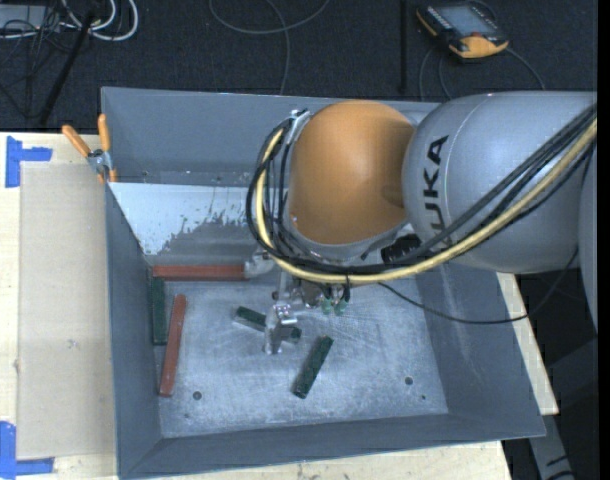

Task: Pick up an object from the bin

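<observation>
Bin: You are looking down into a grey metal bin. Its floor is scuffed pale, and five small bars lie loose on it.

Nearest bar: A dark green bar, long, flat and narrow, lies slanted on the floor closest to the front wall. Its upper end points up and to the right, past the gripper, and it sits just below and to the right of it.

Gripper: The gripper hangs low over the middle of the floor, between that bar and a shorter piece. You can see nothing held in it, and you cannot tell whether it is released or clenched.

Short piece: A short dark green piece, stubby and tilted, lies just left of the gripper. You cannot tell whether the two touch.

Left side: A reddish-brown bar lies slanted near the left wall. A second dark green bar lies just beside it, closer to the wall. Both are well apart from the gripper.

Back wall: Another reddish-brown bar lies flat along the foot of the sloping back wall.

Arm: The silver arm reaches in from the right. Its orange cover stands above the gripper, and black and yellow cables loop around that cover.
</observation>
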Motion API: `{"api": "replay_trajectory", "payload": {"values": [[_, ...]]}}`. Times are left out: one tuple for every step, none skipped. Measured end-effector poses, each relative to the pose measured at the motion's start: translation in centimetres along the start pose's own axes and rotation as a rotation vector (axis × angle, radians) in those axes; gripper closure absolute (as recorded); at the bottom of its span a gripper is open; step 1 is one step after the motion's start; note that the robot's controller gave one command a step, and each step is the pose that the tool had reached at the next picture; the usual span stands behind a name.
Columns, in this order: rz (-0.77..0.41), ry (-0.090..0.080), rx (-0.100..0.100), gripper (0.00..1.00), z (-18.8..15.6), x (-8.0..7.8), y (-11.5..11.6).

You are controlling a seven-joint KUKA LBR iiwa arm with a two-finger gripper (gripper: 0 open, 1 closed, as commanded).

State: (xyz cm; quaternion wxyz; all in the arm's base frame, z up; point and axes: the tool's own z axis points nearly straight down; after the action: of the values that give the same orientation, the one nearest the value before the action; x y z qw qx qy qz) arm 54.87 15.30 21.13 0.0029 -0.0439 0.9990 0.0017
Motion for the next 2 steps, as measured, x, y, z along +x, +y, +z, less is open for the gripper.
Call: {"api": "replay_trajectory", "payload": {"values": [[-0.172,-0.001,0.004,0.00,6.5,-3.9,-2.6],[-0.233,-0.005,0.000,1.00,13.2,-1.4,-6.0]]}}
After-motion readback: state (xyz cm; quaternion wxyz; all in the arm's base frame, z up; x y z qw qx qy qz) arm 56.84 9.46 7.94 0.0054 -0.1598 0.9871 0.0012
